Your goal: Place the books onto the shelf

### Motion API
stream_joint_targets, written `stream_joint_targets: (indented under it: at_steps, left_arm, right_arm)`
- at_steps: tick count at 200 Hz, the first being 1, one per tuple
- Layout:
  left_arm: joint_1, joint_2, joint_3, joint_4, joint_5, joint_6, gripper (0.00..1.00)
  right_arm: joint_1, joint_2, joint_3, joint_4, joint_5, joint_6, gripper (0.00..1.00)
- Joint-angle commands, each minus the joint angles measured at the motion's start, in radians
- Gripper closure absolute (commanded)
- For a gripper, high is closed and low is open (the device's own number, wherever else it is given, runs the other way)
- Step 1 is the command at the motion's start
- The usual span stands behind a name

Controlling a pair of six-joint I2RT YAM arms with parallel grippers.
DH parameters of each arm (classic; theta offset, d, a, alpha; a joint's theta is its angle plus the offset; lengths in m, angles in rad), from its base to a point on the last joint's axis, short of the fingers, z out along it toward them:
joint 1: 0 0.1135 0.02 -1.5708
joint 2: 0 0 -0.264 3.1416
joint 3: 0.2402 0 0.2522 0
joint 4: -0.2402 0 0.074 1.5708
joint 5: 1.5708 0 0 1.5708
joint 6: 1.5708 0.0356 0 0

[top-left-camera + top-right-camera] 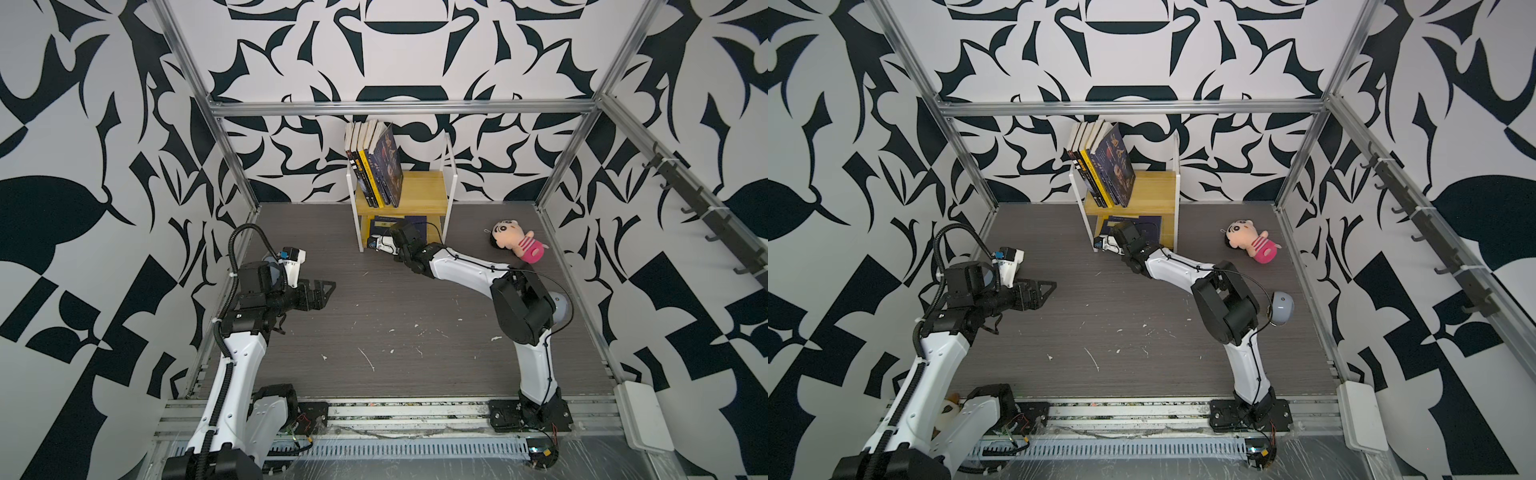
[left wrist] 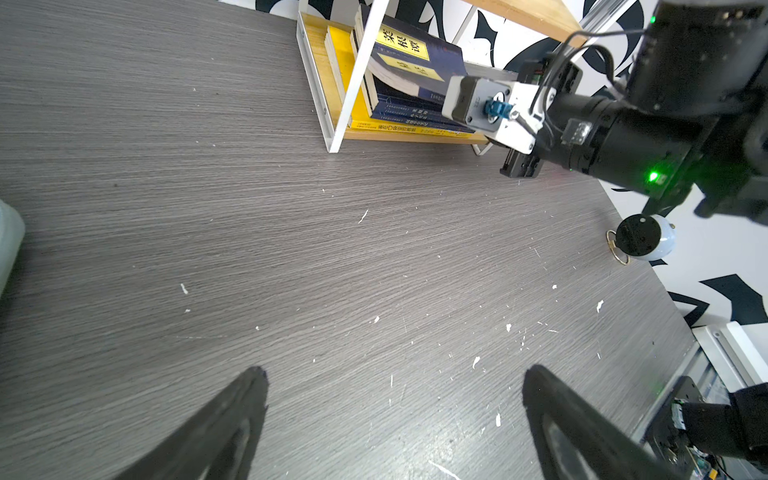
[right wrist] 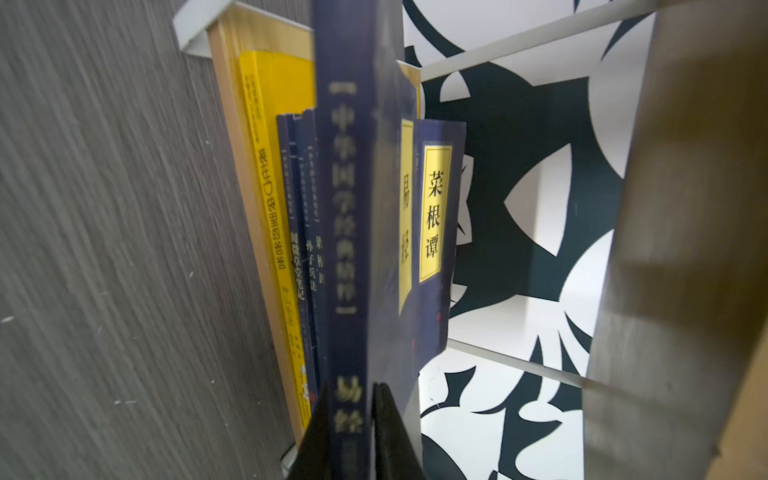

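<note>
At twelve o'clock, my right gripper [image 3: 360, 409] clamps a navy book [image 3: 345, 232] inside the lower tier of the shelf [image 1: 424, 191], over the stacked books [image 2: 399, 120]; next I should push deeper, then release, while my left gripper [image 1: 324, 295] waits wide open at nine.

Pink-striped plush doll [image 1: 519, 245] on the grey tabletop [image 1: 395, 316], near the black-and-white patterned wall [image 1: 685, 104].

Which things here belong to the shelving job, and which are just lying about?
Job: shelf; upright books on its top board; flat stack on its lower board; navy book gripped by the right hand.
Lying about: plush doll; small round grey gadget.
</note>
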Motion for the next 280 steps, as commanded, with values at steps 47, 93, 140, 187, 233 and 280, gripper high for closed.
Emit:
stream_joint_targets:
  at_steps: [47,93,140,187,233,280]
  left_arm:
    - [-0.003,-0.013,-0.006,0.009,0.029,0.021,0.01]
    - [-0.003,-0.017,-0.009,0.009,0.029,0.03,0.01]
    - [-0.004,-0.015,-0.007,0.004,0.026,0.042,0.01]
    - [-0.004,-0.015,-0.007,0.005,0.034,0.042,0.01]
    - [-0.002,-0.019,-0.001,-0.007,0.037,0.053,0.01]
    - [-0.001,-0.014,0.003,-0.011,0.033,0.065,0.0]
  right_arm:
    - [-0.047,0.069,0.171,-0.084,-0.02,0.031,1.0]
    - [-0.05,0.118,0.258,-0.145,-0.054,0.029,0.99]
    - [-0.05,0.078,0.308,-0.346,-0.117,0.059,0.61]
    - [-0.058,0.067,0.347,-0.468,-0.226,0.08,0.48]
    - [-0.07,0.13,0.429,-0.519,-0.302,0.108,0.45]
    - [-0.09,0.174,0.461,-0.486,-0.3,0.118,0.5]
